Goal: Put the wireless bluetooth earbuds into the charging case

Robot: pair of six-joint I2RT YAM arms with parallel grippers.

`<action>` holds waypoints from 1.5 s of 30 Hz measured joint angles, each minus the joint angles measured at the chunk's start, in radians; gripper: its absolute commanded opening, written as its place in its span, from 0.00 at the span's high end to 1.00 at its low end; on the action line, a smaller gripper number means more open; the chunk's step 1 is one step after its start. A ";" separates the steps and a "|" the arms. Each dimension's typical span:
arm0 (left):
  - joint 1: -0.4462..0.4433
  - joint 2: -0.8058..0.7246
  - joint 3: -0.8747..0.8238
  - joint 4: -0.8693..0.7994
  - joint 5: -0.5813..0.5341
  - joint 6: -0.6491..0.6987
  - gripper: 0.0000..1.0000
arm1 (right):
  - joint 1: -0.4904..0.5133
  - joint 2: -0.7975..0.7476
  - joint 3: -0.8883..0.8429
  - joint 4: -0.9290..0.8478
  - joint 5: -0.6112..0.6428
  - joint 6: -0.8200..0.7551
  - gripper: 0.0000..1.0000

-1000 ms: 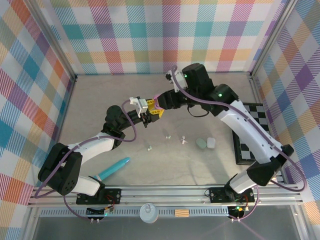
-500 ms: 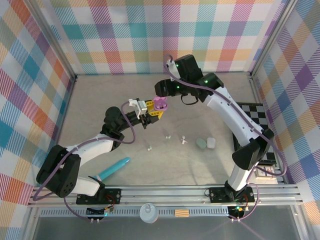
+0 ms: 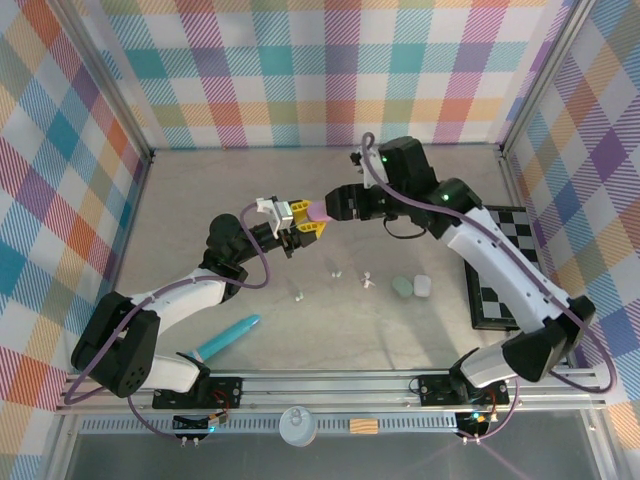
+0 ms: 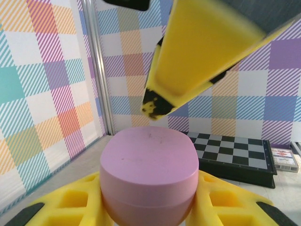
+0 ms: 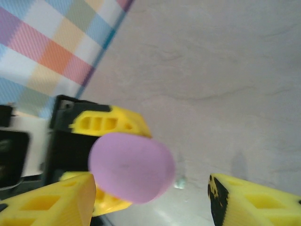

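Three cases: one purple case (image 3: pixel 319 212) in the left gripper (image 3: pixel 306 222), one mint case (image 3: pixel 402 288) and one white case (image 3: pixel 422 287) side by side, nearer the bases than the right gripper (image 3: pixel 338 206); several tiny earbuds (image 3: pixel 338 272) near them; one turquoise stick (image 3: pixel 228 337); one checkerboard (image 3: pixel 505 270); two grippers.

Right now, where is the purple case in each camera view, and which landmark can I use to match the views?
Top external: the purple case at the centre, gripped by the left hand.
Left wrist: the case at bottom centre, between that hand's yellow fingers.
Right wrist: the case at lower left, in front of the same fingers.
Shared landmark: those yellow fingers around the case.
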 measured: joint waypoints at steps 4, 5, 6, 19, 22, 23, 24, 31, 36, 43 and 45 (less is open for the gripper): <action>0.000 0.000 0.001 0.029 0.000 -0.019 0.73 | -0.042 -0.049 -0.143 0.182 -0.153 0.176 0.33; 0.000 0.000 0.002 0.033 0.000 -0.021 0.73 | -0.051 -0.050 -0.179 0.225 -0.182 0.222 0.33; 0.000 0.000 0.002 0.038 0.000 -0.023 0.73 | -0.054 -0.050 -0.207 0.259 -0.203 0.257 0.33; 0.004 0.003 0.015 0.068 -0.001 -0.056 0.73 | -0.059 -0.027 -0.367 0.650 -0.387 0.604 0.71; 0.005 0.003 0.015 0.074 -0.002 -0.061 0.73 | -0.061 -0.027 -0.367 0.665 -0.395 0.621 0.76; 0.005 0.003 0.015 0.074 -0.004 -0.063 0.73 | -0.061 -0.027 -0.369 0.667 -0.397 0.623 0.78; 0.005 0.003 0.015 0.073 -0.004 -0.063 0.72 | -0.062 -0.027 -0.372 0.673 -0.398 0.626 0.78; 0.004 -0.005 0.015 0.042 -0.005 -0.045 0.22 | -0.087 -0.038 -0.433 0.697 -0.337 0.621 0.84; 0.003 -0.035 0.004 -0.074 -0.017 0.031 0.06 | -0.177 -0.037 -0.484 0.657 -0.225 0.563 0.84; -0.004 -0.036 -0.035 -0.281 -0.093 0.106 0.00 | -0.277 0.151 -0.479 0.649 -0.108 0.431 0.84; -0.013 -0.034 -0.036 -0.329 -0.114 0.125 0.00 | -0.286 0.246 -0.455 0.645 -0.081 0.395 0.84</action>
